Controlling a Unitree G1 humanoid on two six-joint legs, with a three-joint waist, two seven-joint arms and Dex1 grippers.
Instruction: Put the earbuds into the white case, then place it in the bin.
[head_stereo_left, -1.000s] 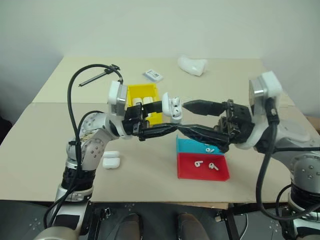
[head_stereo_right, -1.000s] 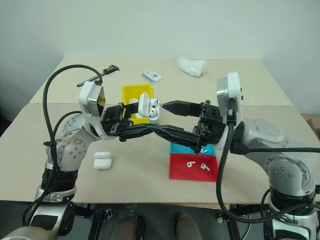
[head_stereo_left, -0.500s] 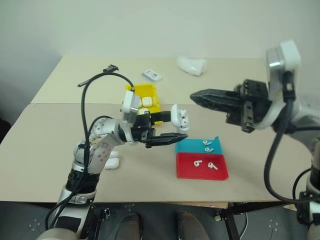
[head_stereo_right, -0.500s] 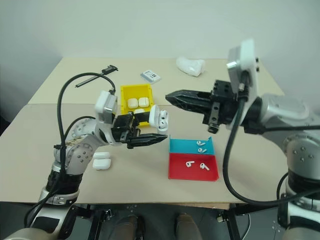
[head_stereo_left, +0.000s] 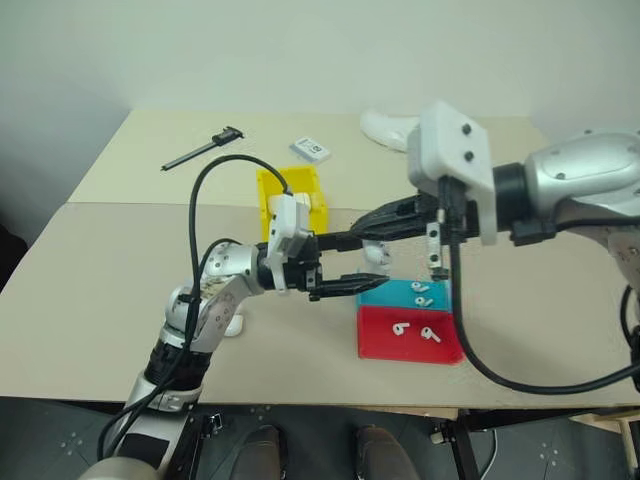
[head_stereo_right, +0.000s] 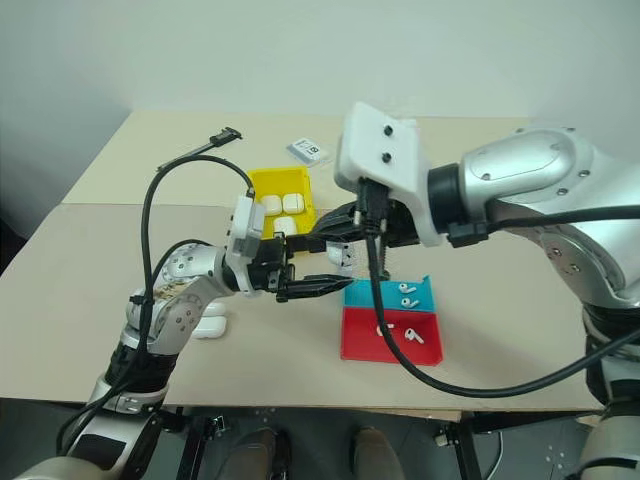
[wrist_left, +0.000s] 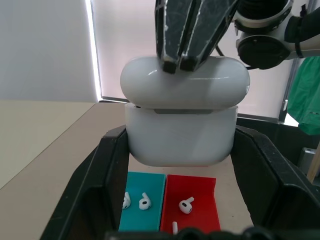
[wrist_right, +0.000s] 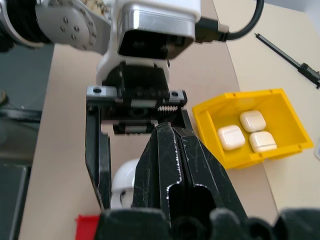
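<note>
1. Tan table (head_stereo_left: 90, 270), from its left side: a black cable tool (head_stereo_left: 203, 149) lies at the far left, and a spare white case (head_stereo_left: 231, 324) sits by the left arm's elbow

2. Left gripper (wrist_left: 181, 150) has its jaws clenched on the white case (wrist_left: 182, 112), holding it off the table, just in front of the bin and above the near edge of the blue tray; a second ago it held the same case a little higher, with the lid standing open

3. Yellow bin (head_stereo_right: 283, 197) stands just behind the held case with three finished cases (wrist_right: 247, 131) inside; this one has not joined them yet

4. Right gripper (wrist_left: 182, 55) has changed most: a second ago its jaws gaped wide beside the case, now they are clenched empty and their tips press on top of the lid

5. In the left wrist view the lid sits nearly flat on the body with a thin seam showing, so I judge the closing step is almost done and the earbuds for this case are already inside, though I cannot see them

6. Blue tray (head_stereo_left: 395, 294) and red tray (head_stereo_left: 410, 340), to the right, each hold two loose earbuds (wrist_left: 142, 202)

7. What remains, as I read it: lift the right tips away and carry the closed case back over the bin
</note>
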